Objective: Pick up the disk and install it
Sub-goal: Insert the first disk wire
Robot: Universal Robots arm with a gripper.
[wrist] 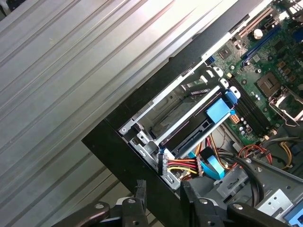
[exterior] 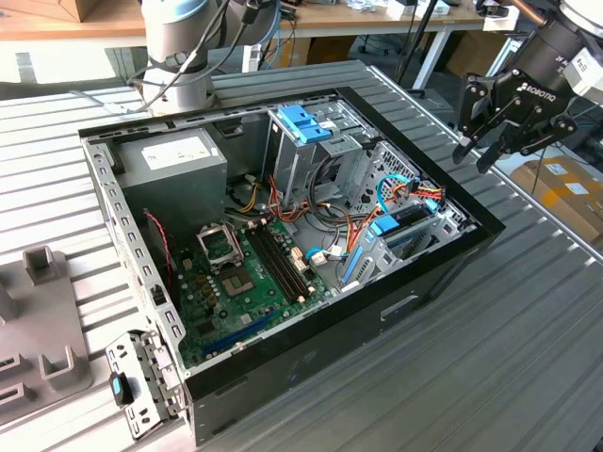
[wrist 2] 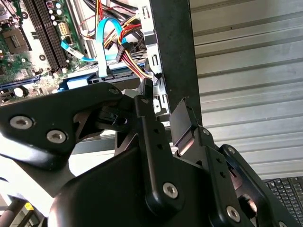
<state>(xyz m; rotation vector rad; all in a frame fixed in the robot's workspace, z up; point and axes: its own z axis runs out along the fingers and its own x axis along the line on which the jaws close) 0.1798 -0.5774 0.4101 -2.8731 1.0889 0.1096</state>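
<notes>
Exterior view: saw the gripper [exterior: 479, 151] hanging empty, fingers spread apart, beyond the far corner of the computer case [exterior: 377, 311] on the exterior view's right. Found the disk [exterior: 410, 235] lying in the drive bay [exterior: 441, 215] at that end, blue rails showing. Judged installation apparently done, latching unconfirmed.

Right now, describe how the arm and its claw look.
The claw is matt black all over, with white lettering on its body. Its fingers are chunky jointed links pinned with silver screws. The wrist behind it is a black cylinder that meets a pale grey section.
</notes>
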